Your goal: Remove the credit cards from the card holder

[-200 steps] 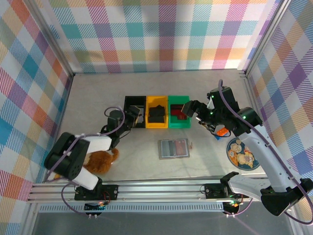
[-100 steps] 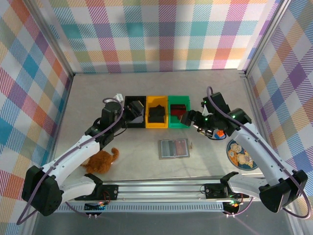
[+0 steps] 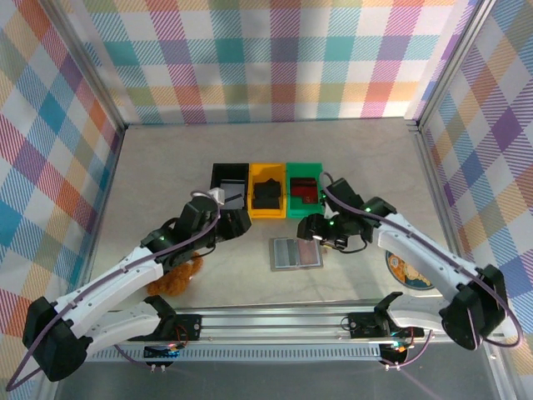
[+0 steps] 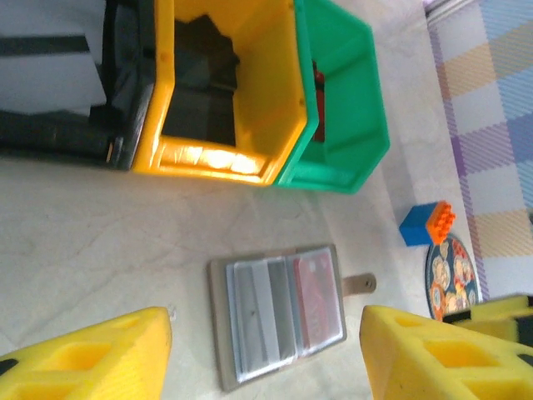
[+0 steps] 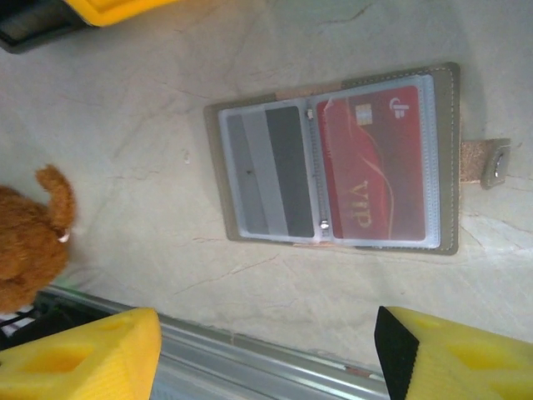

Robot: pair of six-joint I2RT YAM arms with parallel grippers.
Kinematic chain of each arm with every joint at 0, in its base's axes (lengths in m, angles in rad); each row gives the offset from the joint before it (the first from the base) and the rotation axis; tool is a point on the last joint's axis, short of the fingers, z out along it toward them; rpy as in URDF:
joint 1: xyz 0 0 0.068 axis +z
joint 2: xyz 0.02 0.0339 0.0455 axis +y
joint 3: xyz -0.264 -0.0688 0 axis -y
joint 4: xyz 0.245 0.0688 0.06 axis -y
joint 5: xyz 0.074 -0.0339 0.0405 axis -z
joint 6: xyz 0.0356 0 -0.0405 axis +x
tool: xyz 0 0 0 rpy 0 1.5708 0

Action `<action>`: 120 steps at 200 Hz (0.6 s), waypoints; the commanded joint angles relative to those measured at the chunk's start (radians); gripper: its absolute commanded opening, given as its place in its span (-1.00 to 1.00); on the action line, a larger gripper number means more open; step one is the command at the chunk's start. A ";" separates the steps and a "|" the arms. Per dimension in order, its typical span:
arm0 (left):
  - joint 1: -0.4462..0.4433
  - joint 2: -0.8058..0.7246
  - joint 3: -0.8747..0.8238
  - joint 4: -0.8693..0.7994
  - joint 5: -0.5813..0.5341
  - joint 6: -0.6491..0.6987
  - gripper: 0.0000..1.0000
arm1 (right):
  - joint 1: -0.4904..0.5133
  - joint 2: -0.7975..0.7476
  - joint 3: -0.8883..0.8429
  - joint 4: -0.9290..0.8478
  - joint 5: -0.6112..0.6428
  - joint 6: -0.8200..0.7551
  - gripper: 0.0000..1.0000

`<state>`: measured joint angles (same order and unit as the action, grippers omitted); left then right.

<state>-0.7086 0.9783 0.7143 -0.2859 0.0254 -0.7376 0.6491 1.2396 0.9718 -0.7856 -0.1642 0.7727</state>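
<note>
Top: holder (image 3: pixel 296 252) lies open and flat on the table (image 3: pixel 166 167), front centre, just in front of the bins (image 3: pixel 267 215). Left gripper (image 3: pixel 236 223) hovers at the bins' front left corner, off to the holder's left. Right gripper (image 3: pixel 312 229) hangs over the holder's far right edge. My read is a two-arm approach: one pins the holder, the other pulls. Plush (image 3: pixel 175 279) sits under the left arm and the plate (image 3: pixel 408 277) is partly under the right forearm; neither lies between a gripper and the holder. Left wrist: fingers (image 4: pixel 92 354) stand well apart with nothing between them, and the holder is framed in the gap. Red card (image 4: pixel 316 300) sits in the panel next to the tab (image 4: pixel 360 284). Block (image 4: pixel 427 223) lies beyond the tab, out of the way. Green bin (image 4: pixel 350 125) is the nearest wall to watch. Right wrist: jaws also apart and empty, aimed down at the holder. The red card is behind a clear sleeve, so it likely has to slide out rather than lift. The other panel shows grey stripes, probably another card, but I can't say for sure. No card is out yet.
</note>
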 commanded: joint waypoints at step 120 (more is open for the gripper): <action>-0.181 0.215 -0.013 0.067 0.000 0.081 0.23 | 0.022 0.276 -0.011 0.087 0.113 -0.038 0.11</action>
<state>-0.8745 1.1473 0.6777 -0.2737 0.0158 -0.6830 0.6712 1.4906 0.9508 -0.7174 -0.0597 0.7624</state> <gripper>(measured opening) 0.614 0.564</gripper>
